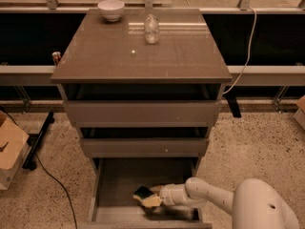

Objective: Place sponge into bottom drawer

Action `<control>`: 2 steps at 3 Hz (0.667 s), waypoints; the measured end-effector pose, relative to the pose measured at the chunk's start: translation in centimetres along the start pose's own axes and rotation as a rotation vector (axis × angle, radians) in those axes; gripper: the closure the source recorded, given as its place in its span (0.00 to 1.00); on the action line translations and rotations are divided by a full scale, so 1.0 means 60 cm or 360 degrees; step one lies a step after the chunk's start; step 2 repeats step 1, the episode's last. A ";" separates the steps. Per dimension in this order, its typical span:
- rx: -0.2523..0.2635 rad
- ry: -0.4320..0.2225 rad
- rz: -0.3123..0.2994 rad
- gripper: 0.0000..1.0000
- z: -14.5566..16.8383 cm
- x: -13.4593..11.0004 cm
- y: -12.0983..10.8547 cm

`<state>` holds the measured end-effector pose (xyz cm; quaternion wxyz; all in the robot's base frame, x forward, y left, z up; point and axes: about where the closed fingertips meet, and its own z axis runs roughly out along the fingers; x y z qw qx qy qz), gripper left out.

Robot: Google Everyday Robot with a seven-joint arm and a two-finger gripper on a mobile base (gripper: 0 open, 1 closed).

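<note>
The bottom drawer (125,179) of the grey-brown cabinet is pulled open, showing its flat grey floor. My gripper (153,200) reaches into it from the right, low over the floor near the drawer's front. It is letting go of the sponge (142,194), whose yellow foam and dark green layer stick out to the left of the fingers. The sponge is inside the drawer's outline, just above or touching the floor; I cannot tell which. My white arm (209,197) runs to the lower right.
The two upper drawers (143,113) are slightly open. On the cabinet top stand a white bowl (110,9) and a clear glass jar (151,28). A cardboard box (9,147) and a black cable (52,175) lie on the floor at left.
</note>
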<state>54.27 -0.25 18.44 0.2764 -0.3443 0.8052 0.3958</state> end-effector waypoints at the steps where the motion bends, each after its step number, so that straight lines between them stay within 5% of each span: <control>1: -0.0003 0.0001 0.0000 0.00 0.002 0.000 0.002; 2: -0.0003 0.0001 0.0000 0.00 0.002 0.000 0.002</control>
